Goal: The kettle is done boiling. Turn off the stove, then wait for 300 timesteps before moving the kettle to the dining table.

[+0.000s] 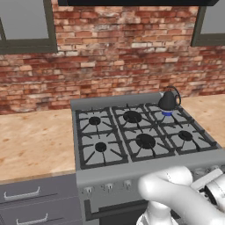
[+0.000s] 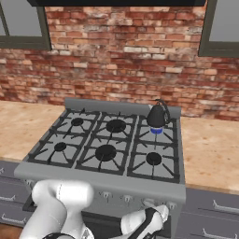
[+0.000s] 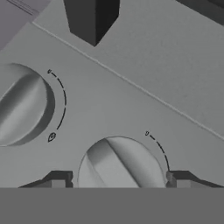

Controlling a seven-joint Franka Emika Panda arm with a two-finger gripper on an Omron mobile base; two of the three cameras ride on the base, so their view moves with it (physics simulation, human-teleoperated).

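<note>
Two knobs fill your hand view: one knob (image 3: 120, 164) sits between the fingertips (image 3: 59, 180), which stand apart on either side of it without clearly touching; the other knob (image 3: 19, 105) lies just beside it. Your hand (image 2: 156, 219) is low against the stove (image 2: 100, 179) front, near its right edge. Your kettle (image 1: 168, 101) stands upright on the back right burner, over a blue flame (image 1: 167, 113). Bare wood worktop (image 1: 33, 140) flanks the stove on both sides.
</note>
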